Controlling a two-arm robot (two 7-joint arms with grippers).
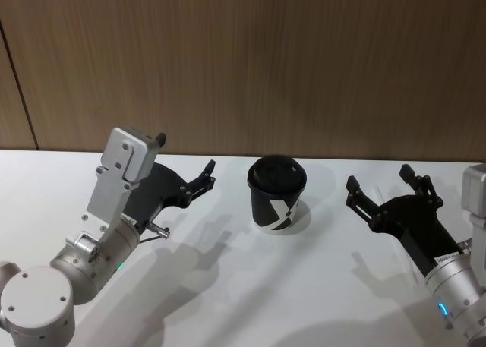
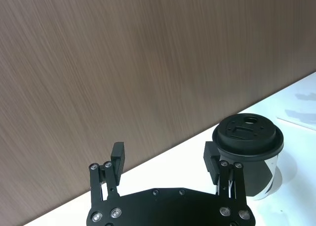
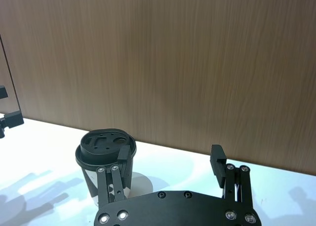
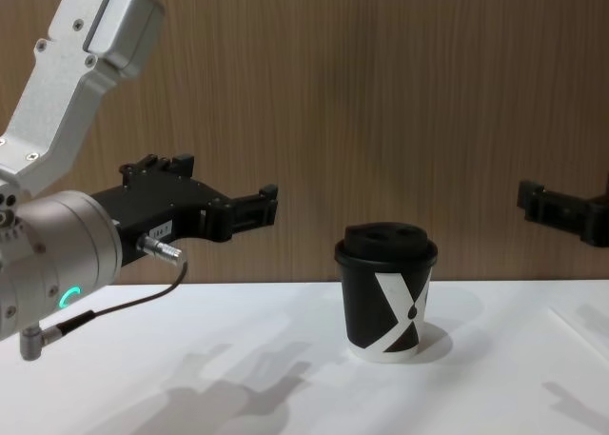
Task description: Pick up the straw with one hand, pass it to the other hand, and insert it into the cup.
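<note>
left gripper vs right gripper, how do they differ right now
The left gripper hovers left of the cup; the right gripper hovers on its right. The left gripper's wrist light glows green, the right gripper's blue. Both are open, empty and off the table.

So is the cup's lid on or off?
On: the black domed lid sits on the upright cup, covering its top.

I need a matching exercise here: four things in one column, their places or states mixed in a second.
1. black paper cup with domed lid
2. left black two-finger gripper
3. right black two-finger gripper
4. brown wooden wall

A. open, right of the cup
B. behind the white table
C. upright, between the grippers
D. open, left of the cup

Pairs: 1-C, 2-D, 3-A, 4-B.
</note>
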